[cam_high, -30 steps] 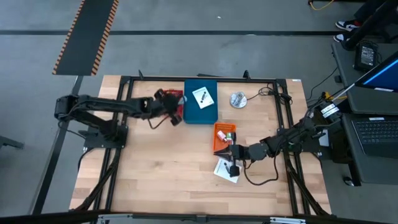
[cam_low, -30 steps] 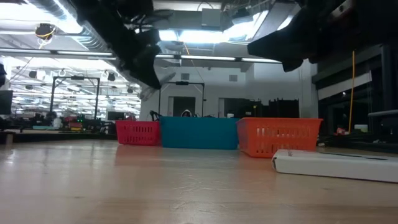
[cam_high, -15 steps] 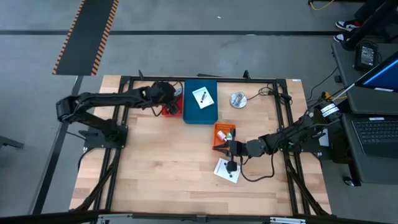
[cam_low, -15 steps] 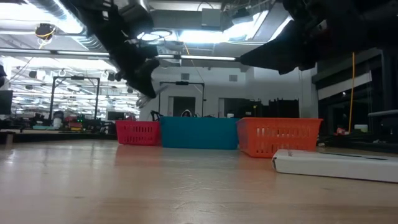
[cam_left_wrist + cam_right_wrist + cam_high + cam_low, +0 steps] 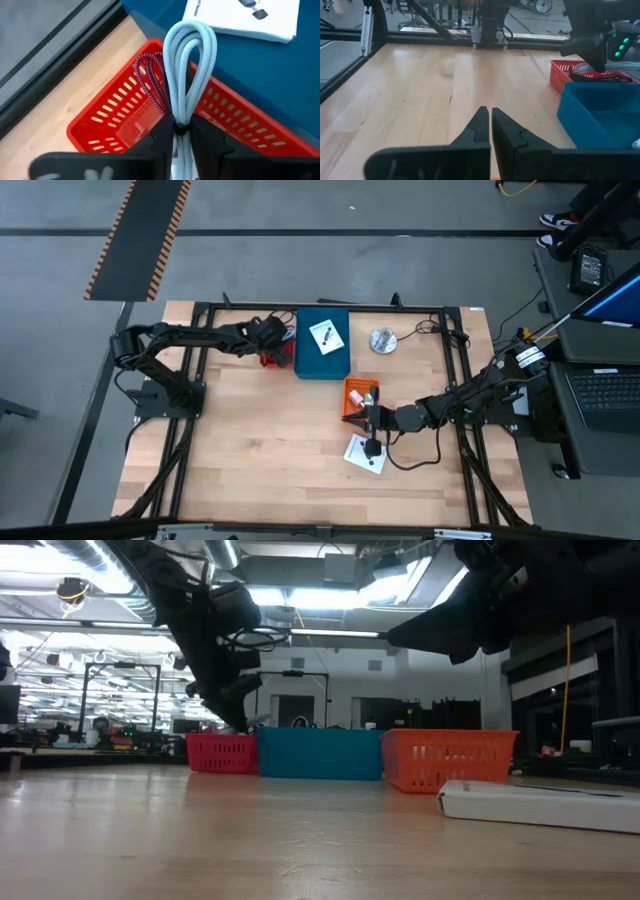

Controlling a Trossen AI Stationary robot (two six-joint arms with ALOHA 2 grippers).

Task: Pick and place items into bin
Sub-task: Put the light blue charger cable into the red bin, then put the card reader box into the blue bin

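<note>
Left gripper (image 5: 175, 137) clamped on looped light-blue braided cable (image 5: 189, 65), loop pointing to 12 o'clock, poised directly above small red slotted plastic basket (image 5: 115, 122); right gripper (image 5: 491, 125) closed, empty, well apart

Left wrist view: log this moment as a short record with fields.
left gripper: shut on light-blue cable, above the red basket
red basket contents: maroon braided cable
blue bin: holds a white card
right gripper: shut, empty, by the orange basket
table: another white card lies loose
</note>
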